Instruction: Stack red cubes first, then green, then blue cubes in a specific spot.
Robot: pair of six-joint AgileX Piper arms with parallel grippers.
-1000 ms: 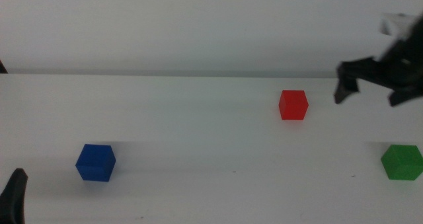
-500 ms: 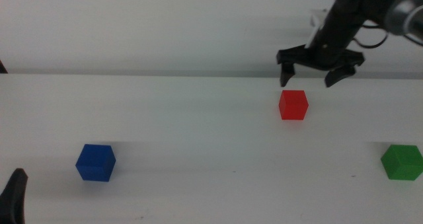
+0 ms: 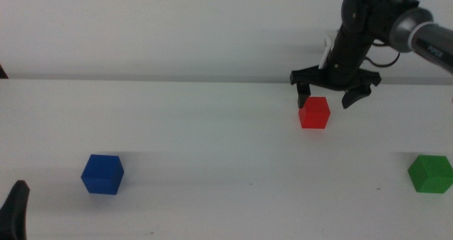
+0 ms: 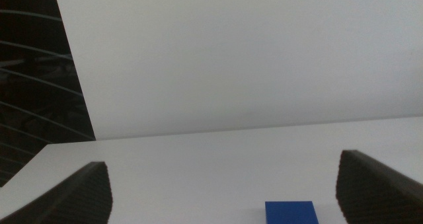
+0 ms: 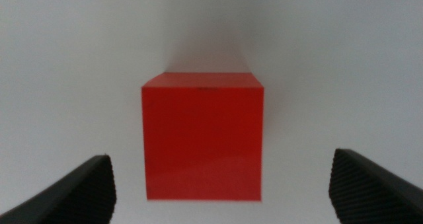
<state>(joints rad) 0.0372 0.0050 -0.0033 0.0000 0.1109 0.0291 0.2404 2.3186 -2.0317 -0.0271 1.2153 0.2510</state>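
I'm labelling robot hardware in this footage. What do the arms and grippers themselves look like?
The right gripper has two dark, near-black jaws splayed from a black wrist; its arm is black turning grey further up, with a thin dark cable and a white part behind the wrist. The left gripper shows matching dark jaws.

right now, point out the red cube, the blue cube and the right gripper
red cube (image 3: 314, 113): middle view, centre of its front face
blue cube (image 3: 102, 175): middle view, its front left face
right gripper (image 3: 331, 93): middle view, midway between its open fingertips, just above the red cube
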